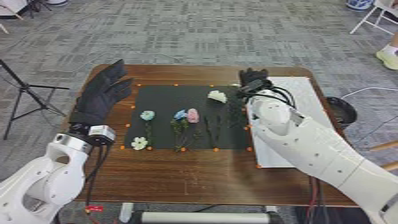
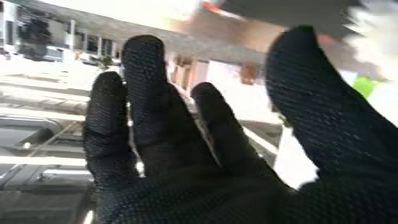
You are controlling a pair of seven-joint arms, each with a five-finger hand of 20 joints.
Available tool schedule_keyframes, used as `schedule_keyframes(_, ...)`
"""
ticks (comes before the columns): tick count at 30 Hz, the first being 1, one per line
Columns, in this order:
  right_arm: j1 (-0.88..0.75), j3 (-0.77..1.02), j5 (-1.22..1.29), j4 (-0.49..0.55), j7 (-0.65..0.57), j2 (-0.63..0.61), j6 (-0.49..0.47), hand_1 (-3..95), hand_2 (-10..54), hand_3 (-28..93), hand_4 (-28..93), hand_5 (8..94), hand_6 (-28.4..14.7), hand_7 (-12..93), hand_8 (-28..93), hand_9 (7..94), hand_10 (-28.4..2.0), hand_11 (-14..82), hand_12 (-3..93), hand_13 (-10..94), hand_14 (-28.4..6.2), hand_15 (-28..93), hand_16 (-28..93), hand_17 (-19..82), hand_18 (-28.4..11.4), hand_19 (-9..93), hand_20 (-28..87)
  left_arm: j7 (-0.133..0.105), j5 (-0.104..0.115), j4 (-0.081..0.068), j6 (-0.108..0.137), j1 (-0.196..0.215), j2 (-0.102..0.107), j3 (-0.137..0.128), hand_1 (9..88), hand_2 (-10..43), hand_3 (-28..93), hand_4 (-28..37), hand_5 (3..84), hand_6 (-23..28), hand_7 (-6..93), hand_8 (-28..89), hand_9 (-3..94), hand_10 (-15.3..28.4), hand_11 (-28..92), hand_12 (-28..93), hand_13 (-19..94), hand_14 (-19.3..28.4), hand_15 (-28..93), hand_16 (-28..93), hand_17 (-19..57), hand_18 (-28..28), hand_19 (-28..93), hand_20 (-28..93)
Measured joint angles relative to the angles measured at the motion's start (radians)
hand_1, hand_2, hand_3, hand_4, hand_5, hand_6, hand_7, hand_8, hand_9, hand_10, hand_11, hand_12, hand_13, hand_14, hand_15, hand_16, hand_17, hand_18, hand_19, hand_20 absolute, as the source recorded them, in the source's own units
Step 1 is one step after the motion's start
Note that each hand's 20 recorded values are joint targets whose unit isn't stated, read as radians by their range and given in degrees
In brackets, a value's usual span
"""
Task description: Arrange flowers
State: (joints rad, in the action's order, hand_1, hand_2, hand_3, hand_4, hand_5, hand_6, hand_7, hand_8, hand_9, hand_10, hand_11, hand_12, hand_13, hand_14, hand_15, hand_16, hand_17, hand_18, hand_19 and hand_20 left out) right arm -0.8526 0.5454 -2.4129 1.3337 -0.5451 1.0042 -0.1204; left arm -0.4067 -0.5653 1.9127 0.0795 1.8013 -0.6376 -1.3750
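The flowers lie loose on a black mat (image 1: 169,96) rather than in a vessel: a pale blue-green bloom (image 1: 147,115) above a white open-petalled flower (image 1: 139,143), a blue flower (image 1: 180,114) beside a pink flower (image 1: 193,115), and a fuller white flower (image 1: 218,96) near the right hand (image 1: 255,79). That hand is wide, its fingers straight and the thumb well apart, by the mat's far right corner. The left hand (image 1: 99,97) has its fingers extended at the mat's left. Beyond the table's right edge sits a dark rounded container (image 1: 342,111), its contents too small to tell.
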Motion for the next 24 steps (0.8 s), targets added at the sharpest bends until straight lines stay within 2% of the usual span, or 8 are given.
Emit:
schedule_keyframes(5, 0.005, 0.01, 0.014, -0.02, -0.029, -0.044, -0.049, 31.3, -9.5, 89, -27, 31.2, -9.1, 13, -7, 36.1, -18.6, 11.1, 17.3, 49, -10.5, 71, 14, 22, -20.3, 77, 44, 0.0, 0.0, 0.004, 0.0, 0.01, 0.0, -0.008, 27.3, -3.7, 66, -25.5, 23.8, 1.7, 15.7, -8, 18.6, 9.9, 14, 18, 16, 13.2, 23, 6, -10.9, 18.9, 36, 12)
schedule_keyframes(9, 0.004, 0.019, 0.03, -0.034, -0.047, -0.069, -0.077, 31.4, -9.5, 88, -27, 35.3, -8.2, 15, -8, 40.3, -16.9, 13.9, 17.4, 52, -10.0, 71, 14, 23, -20.5, 78, 44, -0.001, 0.0, 0.006, 0.0, 0.015, 0.0, -0.009, 27.4, -3.7, 66, -25.5, 23.8, 1.7, 15.6, -8, 18.6, 9.9, 13, 19, 16, 13.2, 23, 6, -10.9, 18.9, 36, 12)
schedule_keyframes(12, 0.004, 0.025, 0.034, -0.052, -0.048, -0.075, -0.091, 32.0, -9.5, 87, -27, 40.4, -6.2, 18, -10, 46.2, -14.4, 17.3, 17.5, 55, -9.3, 71, 15, 24, -20.5, 78, 44, -0.001, 0.0, 0.007, 0.0, 0.017, 0.0, -0.009, 27.3, -3.7, 66, -25.4, 23.8, 1.7, 15.5, -8, 18.6, 9.8, 13, 19, 16, 13.2, 23, 6, -10.9, 18.9, 36, 12)
schedule_keyframes(15, 0.004, 0.024, 0.035, -0.069, -0.044, -0.076, -0.089, 33.3, -9.5, 87, -27, 44.5, -3.8, 21, -11, 51.3, -9.9, 21.3, 18.0, 58, -8.2, 71, 16, 25, -20.2, 79, 45, -0.001, 0.0, 0.007, 0.0, 0.017, 0.0, -0.009, 27.4, -3.8, 66, -25.5, 23.8, 1.7, 15.6, -8, 18.6, 9.8, 13, 19, 16, 13.2, 23, 6, -10.9, 18.9, 36, 12)
schedule_keyframes(17, 0.003, 0.024, 0.035, -0.076, -0.032, -0.077, -0.08, 35.7, -9.5, 87, -27, 49.9, -0.6, 26, -13, 59.3, -9.3, 26.0, 18.6, 61, -6.7, 69, 17, 26, -19.7, 79, 45, -0.001, 0.0, 0.007, 0.0, 0.017, 0.0, -0.009, 27.3, -3.8, 66, -25.4, 23.8, 1.7, 15.6, -8, 18.7, 9.9, 13, 19, 16, 13.2, 23, 6, -10.9, 18.8, 36, 12)
schedule_keyframes(20, -0.001, 0.024, 0.03, -0.08, 0.003, -0.081, -0.043, 41.8, -9.5, 84, -28, 56.4, 1.3, 33, -9, 69.3, -7.8, 21.3, 29.7, 66, -3.8, 65, 26, 28, -19.1, 79, 45, -0.001, 0.0, 0.008, 0.0, 0.017, 0.0, -0.008, 27.4, -3.8, 66, -25.5, 23.8, 1.7, 15.3, -7, 18.7, 9.8, 13, 19, 16, 13.2, 23, 6, -10.9, 18.8, 36, 12)
schedule_keyframes(21, -0.001, 0.023, 0.027, -0.08, 0.011, -0.082, -0.023, 46.5, -9.5, 82, -27, 60.7, 2.0, 39, -4, 76.9, -6.5, 17.4, 38.4, 69, -2.1, 62, 30, 30, -18.7, 80, 46, -0.001, 0.0, 0.008, 0.0, 0.017, 0.0, -0.008, 27.3, -3.8, 66, -25.5, 23.8, 1.7, 15.3, -7, 18.7, 9.8, 13, 19, 16, 13.2, 23, 6, -10.9, 18.8, 36, 12)
schedule_keyframes(24, -0.001, 0.009, 0.014, -0.078, 0.022, -0.089, 0.044, 50.9, -9.5, 83, -25, 71.1, 2.7, 44, 0, 87.1, -4.4, 20.9, 45.7, 77, -1.1, 63, 32, 35, -18.7, 84, 47, -0.001, 0.0, 0.01, 0.001, 0.019, 0.0, -0.009, 27.3, -3.8, 66, -25.5, 23.8, 1.7, 15.2, -7, 18.7, 9.8, 13, 19, 16, 13.2, 23, 6, -10.9, 18.8, 35, 12)
